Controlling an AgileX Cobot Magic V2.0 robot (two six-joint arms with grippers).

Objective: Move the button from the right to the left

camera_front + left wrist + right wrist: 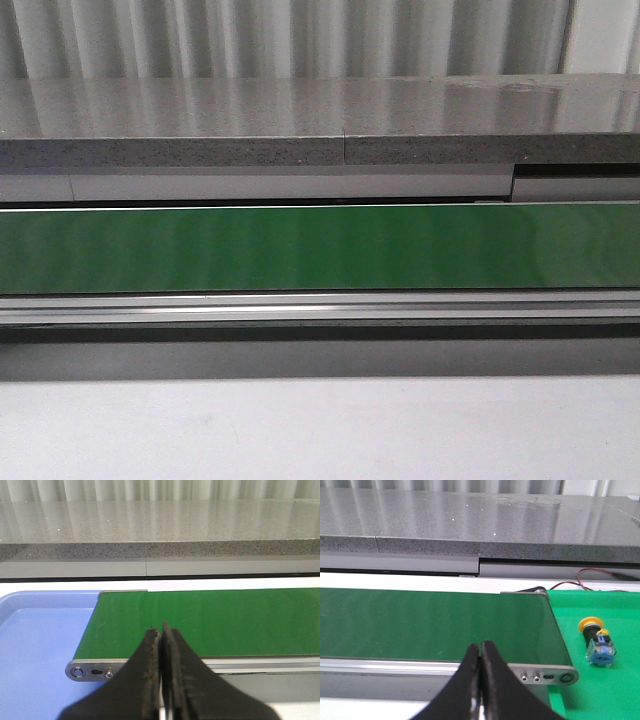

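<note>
The button (598,639), with a yellow cap, black collar and blue base, lies on its side on a bright green mat (600,690) just past the right end of the conveyor belt (435,625). My right gripper (480,647) is shut and empty, in front of the belt and well to the left of the button. My left gripper (161,629) is shut and empty, in front of the belt's left end (200,622). Neither gripper nor the button shows in the front view; only the belt (320,248) does.
A blue tray (40,650) sits beside the belt's left end. A grey stone ledge (320,125) runs behind the belt. Red and black wires (590,577) lie behind the green mat. The belt's metal end plates (547,676) (92,670) stick out.
</note>
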